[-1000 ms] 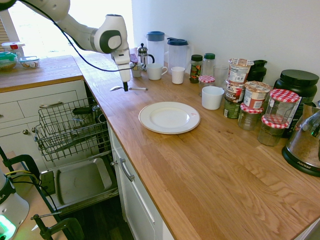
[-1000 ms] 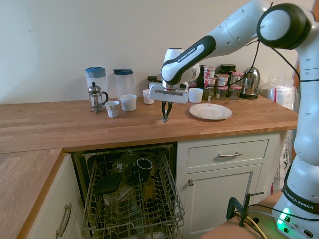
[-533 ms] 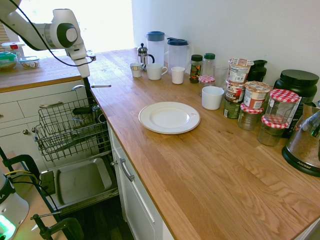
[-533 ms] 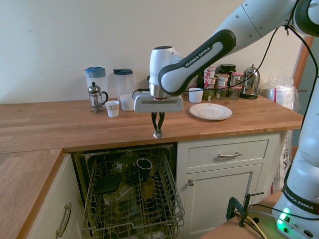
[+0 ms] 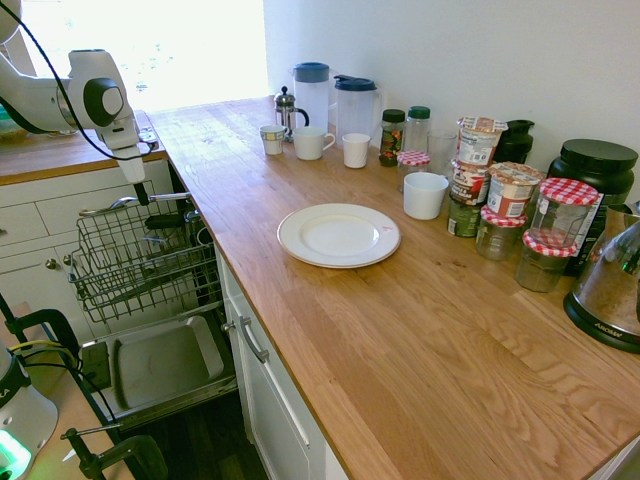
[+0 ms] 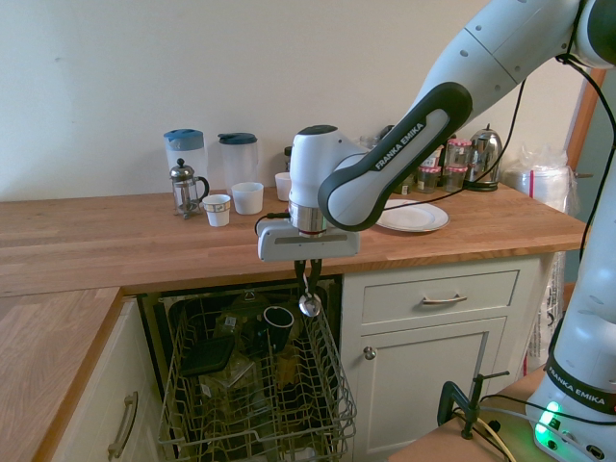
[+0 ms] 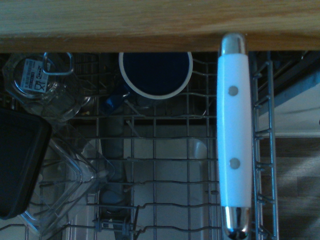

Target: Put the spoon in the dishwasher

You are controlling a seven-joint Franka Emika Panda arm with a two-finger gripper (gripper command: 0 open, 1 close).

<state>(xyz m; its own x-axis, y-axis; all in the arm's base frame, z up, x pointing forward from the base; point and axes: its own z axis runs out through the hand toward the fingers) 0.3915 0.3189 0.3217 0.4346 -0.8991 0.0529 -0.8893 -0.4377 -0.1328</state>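
Leftmost in the second exterior view, a glass French press [image 6: 186,191] with a domed metal lid stands on the smooth, wood-grained surface [image 6: 115,231], near a blue-lidded clear pitcher [image 6: 187,151]. Next come a small patterned cup [image 6: 218,211], a dark-lidded pitcher [image 6: 239,157] and a rounded white cup [image 6: 247,198]. Below the surface's front edge is the open dishwasher [image 6: 255,423], its wire rack holding a flat black container [image 6: 207,355], clear pieces and a round mug, dark blue inside with a pale rim [image 6: 277,317].

Above the rack, the gripper [image 6: 308,292] is closed on the spoon [image 6: 310,305]. The spoon lies roughly level, its shiny oval bowl pointing away from the wall and its handle toward the surface; up close the handle is glossy white, with two round grey rivets and silvery ends. The white arm [image 6: 414,140] reads "FRANKA EMIKA".

Farther right are a round, flat white plate [image 6: 414,217], glass jars with red-and-white checked lids [image 6: 454,166], and a shiny metal kettle [image 6: 484,159] lettered "AROMA".
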